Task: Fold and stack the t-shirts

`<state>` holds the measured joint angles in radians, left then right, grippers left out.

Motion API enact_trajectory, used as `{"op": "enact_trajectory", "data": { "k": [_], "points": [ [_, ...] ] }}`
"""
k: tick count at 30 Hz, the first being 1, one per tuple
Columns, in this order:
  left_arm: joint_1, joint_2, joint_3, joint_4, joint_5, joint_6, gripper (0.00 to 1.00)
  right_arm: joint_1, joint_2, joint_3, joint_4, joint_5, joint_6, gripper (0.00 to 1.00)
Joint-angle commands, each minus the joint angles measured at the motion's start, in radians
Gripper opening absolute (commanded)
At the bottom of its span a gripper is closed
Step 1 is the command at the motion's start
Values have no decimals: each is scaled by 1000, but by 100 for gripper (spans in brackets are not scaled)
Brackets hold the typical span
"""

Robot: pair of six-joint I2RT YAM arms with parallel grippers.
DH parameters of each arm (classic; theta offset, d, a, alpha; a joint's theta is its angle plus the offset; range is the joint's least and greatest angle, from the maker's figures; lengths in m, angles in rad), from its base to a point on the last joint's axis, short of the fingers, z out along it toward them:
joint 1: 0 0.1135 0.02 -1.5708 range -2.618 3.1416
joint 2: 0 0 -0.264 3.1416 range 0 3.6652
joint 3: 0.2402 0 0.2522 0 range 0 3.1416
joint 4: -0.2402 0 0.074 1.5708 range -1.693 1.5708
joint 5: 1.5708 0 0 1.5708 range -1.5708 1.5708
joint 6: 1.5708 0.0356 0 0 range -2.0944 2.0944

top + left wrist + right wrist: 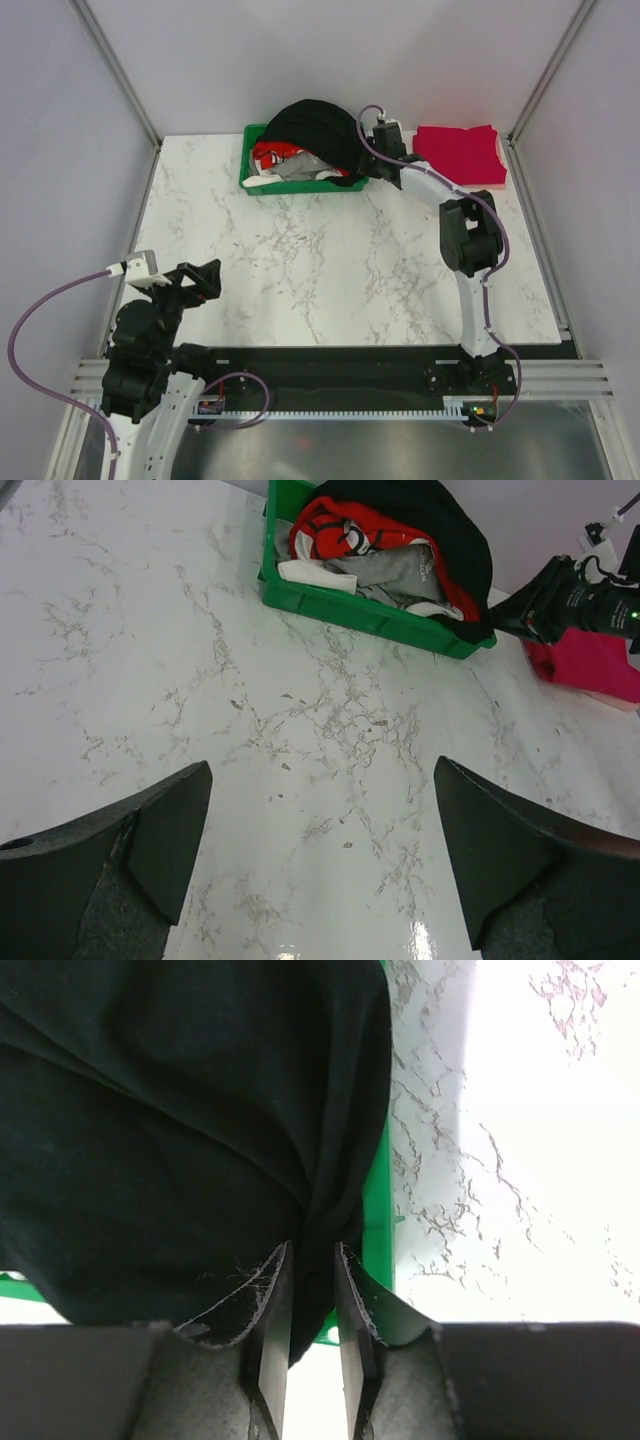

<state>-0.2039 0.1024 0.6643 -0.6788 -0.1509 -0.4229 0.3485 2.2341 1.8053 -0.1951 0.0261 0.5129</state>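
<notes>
Two arms share a marble table (330, 270). At the near left, the left gripper (205, 280) hangs high over bare marble with its fingers spread wide and nothing between them. From its wrist view the whole stretch ahead to the bin is open.

Further right, at the far edge by the back wall, sits the green bin (290, 186), its long side running left to right. A red t-shirt (268, 153) and a pale white-grey one (300, 170) lie crumpled inside. The black t-shirt (310, 125) is heaped over them, rising above the rim and spilling over the bin's right end.

There the right gripper (312, 1250) is slightly open at a bunch of the black cloth, just at the bin's right wall. The folds fan out from the fingers toward the left, so the shirt stretches roughly along the bin's length.

Right again, beyond the outstretched arm, the crimson-pink t-shirt (458, 152) lies folded flat near the far right corner, long axis left to right, apart from the bin and close to the frame post
</notes>
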Motion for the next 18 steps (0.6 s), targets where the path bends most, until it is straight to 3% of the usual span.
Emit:
{"op": "enact_trajectory", "data": {
  "k": [1,5,9,11,12,13,18],
  "points": [
    [8,-12,-5,30,4,21,99,-3,-30,-27,19,-6,6,31],
    [8,-13,-3,30,2,21,99,-5,-28,-38,16,-14,12,39],
    [9,-15,-3,30,2,21,99,-3,-16,-35,22,-22,15,40],
    [11,-15,-3,30,2,21,99,-3,-8,-23,20,-25,15,32],
    [11,-15,-3,30,2,21,99,-6,-5,-18,20,-23,16,23],
    [11,-15,-5,30,2,21,99,-5,-5,-11,17,-22,19,0],
    [14,-18,-5,30,2,21,99,-14,-73,119,-75,18,7,0]
  ]
}}
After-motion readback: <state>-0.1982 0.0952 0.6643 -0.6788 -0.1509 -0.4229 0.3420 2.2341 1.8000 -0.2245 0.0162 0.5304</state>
